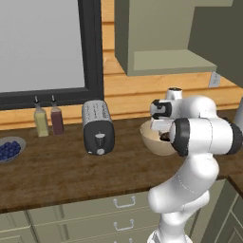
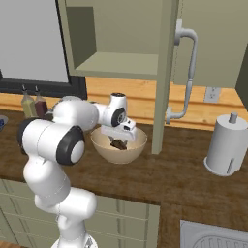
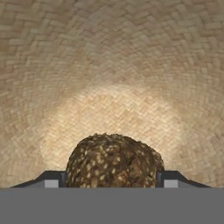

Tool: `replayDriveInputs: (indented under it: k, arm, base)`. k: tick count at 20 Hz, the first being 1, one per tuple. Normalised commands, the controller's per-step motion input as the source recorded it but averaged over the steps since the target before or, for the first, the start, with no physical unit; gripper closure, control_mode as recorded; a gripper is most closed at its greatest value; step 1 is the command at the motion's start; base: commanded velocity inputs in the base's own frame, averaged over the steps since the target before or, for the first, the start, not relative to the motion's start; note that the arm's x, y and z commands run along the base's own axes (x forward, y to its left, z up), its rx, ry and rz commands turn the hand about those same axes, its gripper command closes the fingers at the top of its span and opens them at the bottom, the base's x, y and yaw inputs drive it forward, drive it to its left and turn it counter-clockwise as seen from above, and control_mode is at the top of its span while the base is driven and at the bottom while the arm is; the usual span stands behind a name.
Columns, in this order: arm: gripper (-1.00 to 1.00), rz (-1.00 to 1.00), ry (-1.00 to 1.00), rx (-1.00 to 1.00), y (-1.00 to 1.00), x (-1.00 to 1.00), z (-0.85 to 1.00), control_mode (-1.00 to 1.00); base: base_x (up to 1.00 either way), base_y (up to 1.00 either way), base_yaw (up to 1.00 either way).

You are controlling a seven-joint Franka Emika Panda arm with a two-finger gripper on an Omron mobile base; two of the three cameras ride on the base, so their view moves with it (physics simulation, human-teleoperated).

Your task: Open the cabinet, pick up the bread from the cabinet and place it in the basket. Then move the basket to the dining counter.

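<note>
bread [image 3: 113, 159] sits inside the basket [image 2: 99, 145], grasped between the end effector [image 3: 112, 179] fingertips.

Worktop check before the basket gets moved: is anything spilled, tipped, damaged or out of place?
Nothing looks spilled or damaged. The cabinet door hangs open over the worktop, as the task needs. The bread sits between the gripper jaws inside the basket. The toaster, both bottles and the blueberry bowl stand upright.

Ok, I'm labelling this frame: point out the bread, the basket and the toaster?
bread [image 3: 113, 161]: hand view, its seeded top.
basket [image 2: 138, 143]: right base view, right side of the rim.
toaster [image 1: 98, 127]: left base view, its front face.
</note>
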Motion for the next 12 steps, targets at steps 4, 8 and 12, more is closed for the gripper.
replayDriveInputs:
  k: [4, 8, 12]
  arm:
    - [1.0, 0.0, 0.02, 0.01, 0.0, 0.0, -0.29, -1.0]
    - [1.0, 0.0, 0.0, 0.0, 0.0, 0.0, -0.11, -1.0]
    - [-1.0, 0.0, 0.0, 0.0, 0.0, 0.0, -0.01, -1.0]
  base:
    - [0.0, 0.0, 0.0]
    - [0.0, 0.0, 0.0]
    - [0.0, 0.0, 0.0]
